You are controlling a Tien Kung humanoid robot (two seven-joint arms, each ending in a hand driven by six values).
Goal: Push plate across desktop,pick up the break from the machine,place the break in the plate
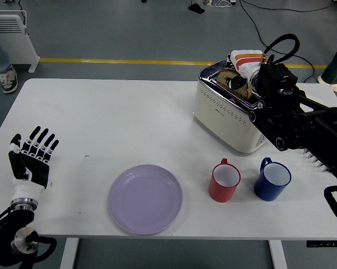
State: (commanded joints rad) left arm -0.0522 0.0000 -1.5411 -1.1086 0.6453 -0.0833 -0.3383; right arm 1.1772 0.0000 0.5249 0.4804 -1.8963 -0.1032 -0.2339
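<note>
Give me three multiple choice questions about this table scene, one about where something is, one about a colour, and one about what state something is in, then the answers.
1. Where is the purple plate?
A. near the table's front edge
B. beside the toaster at the back
C. under the blue mug

2. What colour is the mug nearest the plate?
A. blue
B. red
C. white

3. What is the left hand doing?
A. gripping the plate
B. holding a mug
C. open, holding nothing

Answers:
1. A, it lies by the near edge, left of the mugs.
2. B, the red mug stands between plate and blue mug.
3. C, its fingers are spread over the table's left edge.
</note>
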